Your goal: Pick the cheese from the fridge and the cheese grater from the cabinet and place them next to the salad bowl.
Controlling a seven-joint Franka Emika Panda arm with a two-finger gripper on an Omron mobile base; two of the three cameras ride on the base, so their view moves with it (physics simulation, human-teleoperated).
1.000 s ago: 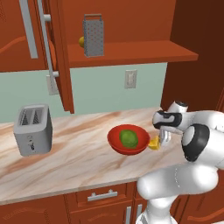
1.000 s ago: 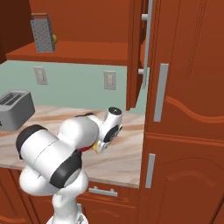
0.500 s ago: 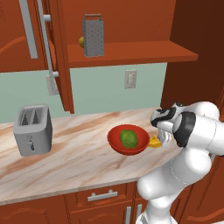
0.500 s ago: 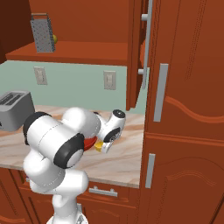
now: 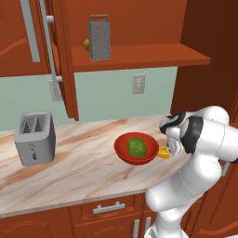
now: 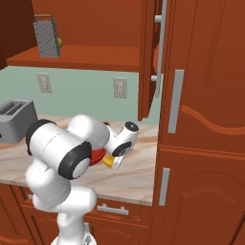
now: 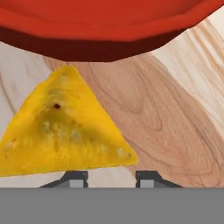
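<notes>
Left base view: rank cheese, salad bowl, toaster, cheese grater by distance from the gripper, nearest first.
1. cheese: on the counter right at the gripper, beside the bowl's right rim.
2. salad bowl: just left of the cheese.
3. toaster: far left on the counter.
4. cheese grater: up on the open cabinet shelf; too close to call against the toaster.

readable text: none on any surface
toaster (image 5: 34,137): plain silver front, no brand or lettering that can be made out
cheese grater (image 5: 99,38): perforated faces, no mark
wall plates (image 5: 138,84): blank
cabinet (image 5: 58,56) door: bare wood, no label
desk (image 5: 83,173): marbled pattern, no writing
</notes>
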